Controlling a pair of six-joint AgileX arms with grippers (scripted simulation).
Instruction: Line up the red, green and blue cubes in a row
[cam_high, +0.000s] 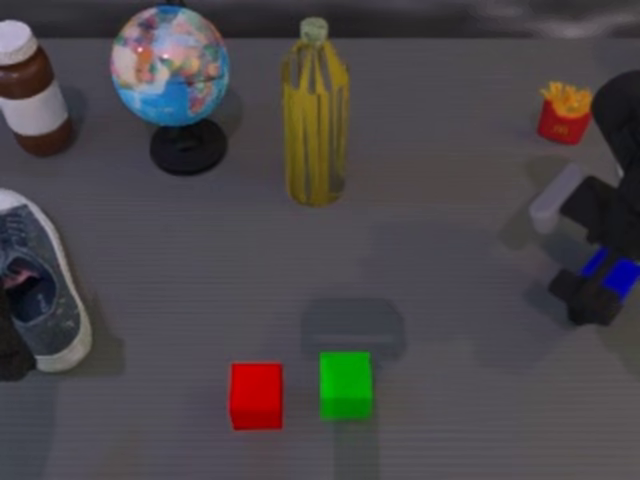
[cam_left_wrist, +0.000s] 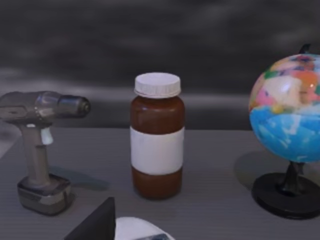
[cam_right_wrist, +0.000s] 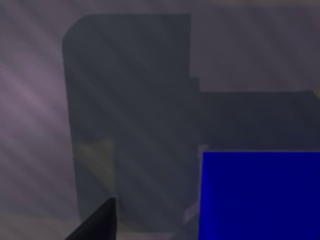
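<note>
Looking down from the top view, the right gripper hangs at the tabletop's right side open near the blue cube, well right of the green cube and red cube, which sit just beside each other. The left wrist view shows only clutter (that arm is parked at the left), while the right wrist view shows the blue cube resting on the table.

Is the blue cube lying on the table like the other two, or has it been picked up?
Lying on the table, it seems: the blue cube sits by the right gripper at the table's right side, apart from the red cube and green cube.
</note>
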